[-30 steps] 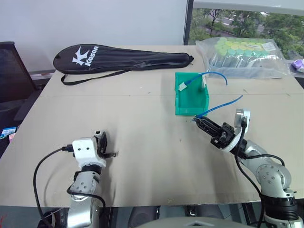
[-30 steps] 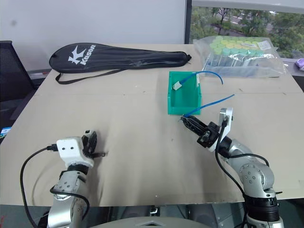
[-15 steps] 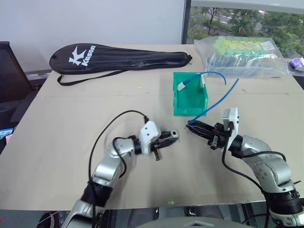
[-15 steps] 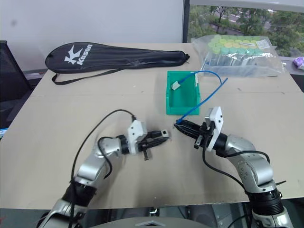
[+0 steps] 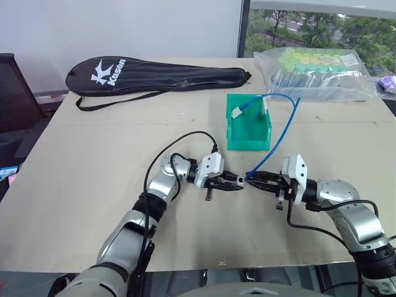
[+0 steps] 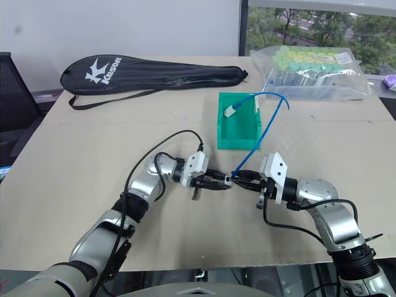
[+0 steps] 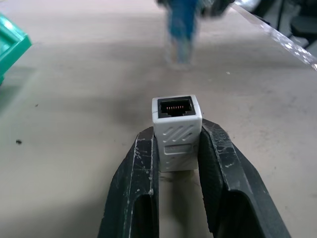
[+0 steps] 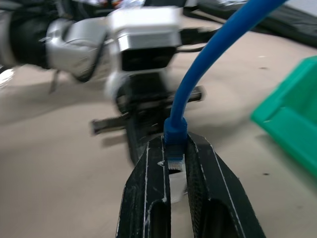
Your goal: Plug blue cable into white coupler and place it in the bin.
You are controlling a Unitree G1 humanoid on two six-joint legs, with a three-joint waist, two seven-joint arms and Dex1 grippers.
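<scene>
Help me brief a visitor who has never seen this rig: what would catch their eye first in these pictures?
The two tools meeting tip to tip at mid-table: the left tool grips the white coupler, its socket facing the right tool, which pinches the blue cable by its plug end. Just behind them stands the bin, with a second blue cable inside.
</scene>
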